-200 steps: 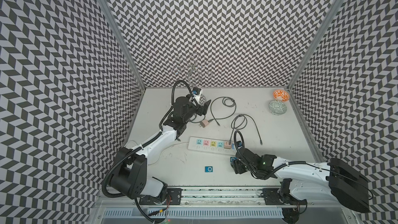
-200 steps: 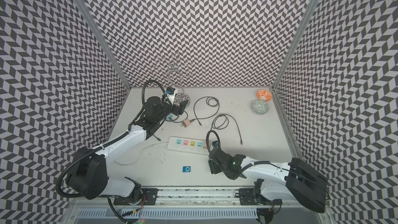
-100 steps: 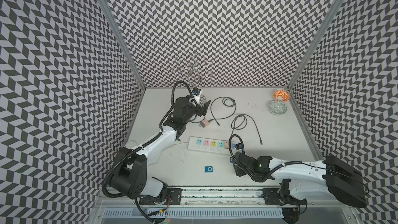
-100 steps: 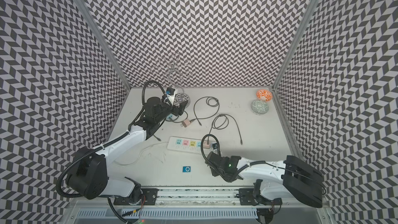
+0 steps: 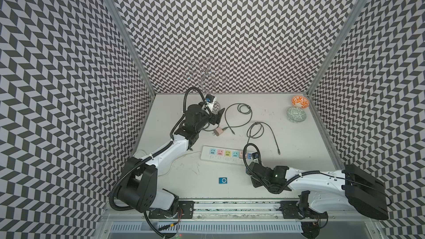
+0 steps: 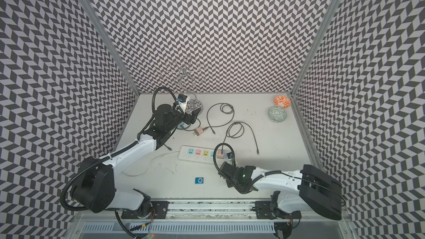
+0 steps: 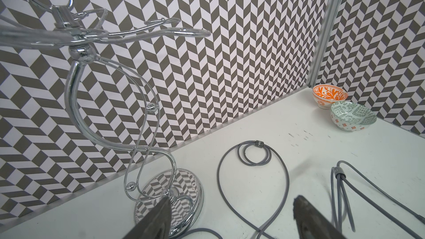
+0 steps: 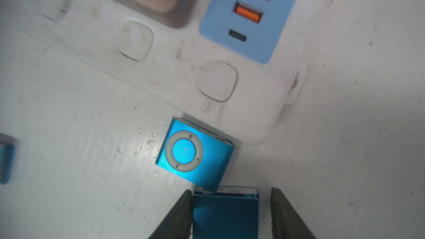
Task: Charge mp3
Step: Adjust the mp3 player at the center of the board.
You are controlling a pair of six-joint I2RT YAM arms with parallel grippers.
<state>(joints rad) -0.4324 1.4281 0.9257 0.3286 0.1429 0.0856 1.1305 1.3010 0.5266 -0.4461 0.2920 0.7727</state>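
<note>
In the right wrist view a blue mp3 (image 8: 225,214) lies between the fingers of my right gripper (image 8: 231,190). One finger touches its side, and a gap shows at the other, so the gripper is open. A second blue mp3 (image 8: 195,152), with a grey click wheel, lies just beyond it against the end of the white power strip (image 8: 161,65). A third blue mp3 (image 5: 223,180) lies alone near the table's front. My left gripper (image 7: 231,200) stands open and empty at the back, beside the chrome stand's base (image 7: 184,180).
A pink charger (image 6: 220,155) is plugged into the power strip (image 5: 220,155), next to its blue USB panel (image 8: 248,17). A loose pink charger (image 5: 218,131) and two grey cables (image 5: 239,111) (image 5: 259,129) lie behind the strip. Orange (image 5: 299,101) and green (image 5: 296,114) bowls stand in the back right corner.
My right gripper's jaws have narrowed around the blue mp3, and the right wrist has shifted slightly left along the strip's end. The left arm has not moved.
</note>
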